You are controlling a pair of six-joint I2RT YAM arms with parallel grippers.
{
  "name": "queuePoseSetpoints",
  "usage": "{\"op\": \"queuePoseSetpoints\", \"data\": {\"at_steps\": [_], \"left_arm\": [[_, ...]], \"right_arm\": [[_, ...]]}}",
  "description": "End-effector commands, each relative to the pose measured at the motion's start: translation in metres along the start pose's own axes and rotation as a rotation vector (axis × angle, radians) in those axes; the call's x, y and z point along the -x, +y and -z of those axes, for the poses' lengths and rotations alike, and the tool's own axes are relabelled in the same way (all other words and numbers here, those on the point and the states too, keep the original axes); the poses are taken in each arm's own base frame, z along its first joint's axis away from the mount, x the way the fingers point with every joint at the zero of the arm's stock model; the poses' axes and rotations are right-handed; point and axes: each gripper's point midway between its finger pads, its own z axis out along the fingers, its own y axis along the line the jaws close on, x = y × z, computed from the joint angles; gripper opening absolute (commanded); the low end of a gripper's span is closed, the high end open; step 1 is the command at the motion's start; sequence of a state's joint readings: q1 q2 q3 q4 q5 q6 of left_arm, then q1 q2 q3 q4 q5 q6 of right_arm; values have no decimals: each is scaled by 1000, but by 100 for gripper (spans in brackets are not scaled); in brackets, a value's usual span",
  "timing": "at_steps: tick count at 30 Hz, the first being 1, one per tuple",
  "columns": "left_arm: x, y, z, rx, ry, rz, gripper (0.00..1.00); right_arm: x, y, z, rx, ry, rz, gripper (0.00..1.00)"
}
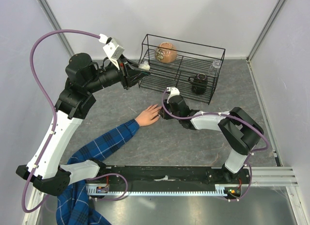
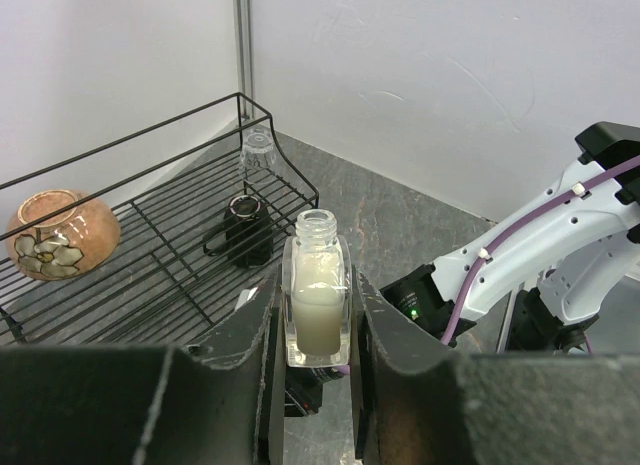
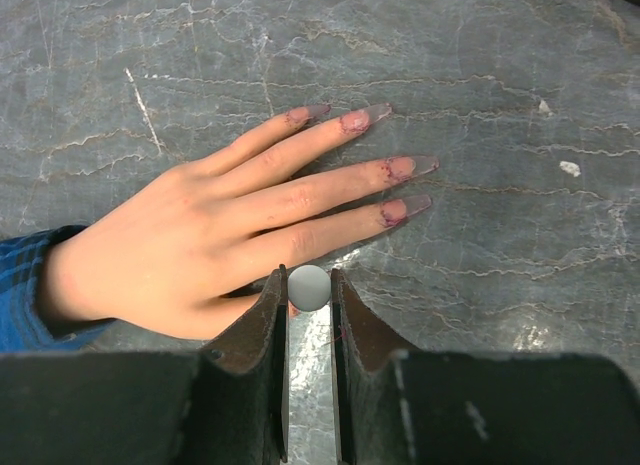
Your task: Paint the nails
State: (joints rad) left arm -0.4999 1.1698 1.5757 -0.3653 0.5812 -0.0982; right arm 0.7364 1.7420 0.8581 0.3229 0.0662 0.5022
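Top view, left arm: the left tool point(image 1: 139, 69) is raised beside the wire rack point(image 1: 219, 70), clenched on a small bottle point(image 1: 144, 66).
Top view, right arm: the right tool point(image 1: 162, 112) is low over the grey surface point(image 1: 121, 104), just beside the fingertips of the hand point(image 1: 147, 115) in the blue plaid sleeve point(image 1: 104, 143).
Left wrist view: the bottle is upright between the jaws, uncapped and part full of milky liquid.
Right wrist view, grip: the jaws are grasping a white cap point(image 3: 309, 287), seen end-on; any brush under it is hidden.
Right wrist view, nails: the hand is flat, fingers spread, and four long nails point(image 3: 424, 165) show, clear and pale with reddish smears at their bases. The thumb is partly hidden by the jaws.
Progress: the bottle is open and the cap is in hand, but the nail plates look mostly uncoated, so most of the painting seems left.
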Motion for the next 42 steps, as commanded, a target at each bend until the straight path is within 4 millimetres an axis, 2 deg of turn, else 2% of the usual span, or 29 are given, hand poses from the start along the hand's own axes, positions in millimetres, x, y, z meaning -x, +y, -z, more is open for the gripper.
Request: {"op": "queuePoseSetpoints", "data": {"at_steps": [1,4,9,22,29,38,42], "left_arm": [[17,-6,5,-16,-47,-65,2],[18,-7,5,-17,-48,-68,2],[19,-7,5,-17,-49,-70,2],[18,-6,4,-19,-45,-65,2],[18,-7,4,-23,-49,-60,2],[20,-8,3,-28,-52,-64,2],[19,-7,3,-25,-51,-64,2]], "right_arm": [[17,-2,-2,-9,-46,-9,0],[20,-7,-6,-26,-47,-4,0],[22,-2,-8,-2,-43,7,0],[10,16,5,44,-21,9,0],[6,12,12,28,-18,-3,0],[6,14,2,37,-21,-5,0],[11,12,-2,38,-29,-9,0]]}}
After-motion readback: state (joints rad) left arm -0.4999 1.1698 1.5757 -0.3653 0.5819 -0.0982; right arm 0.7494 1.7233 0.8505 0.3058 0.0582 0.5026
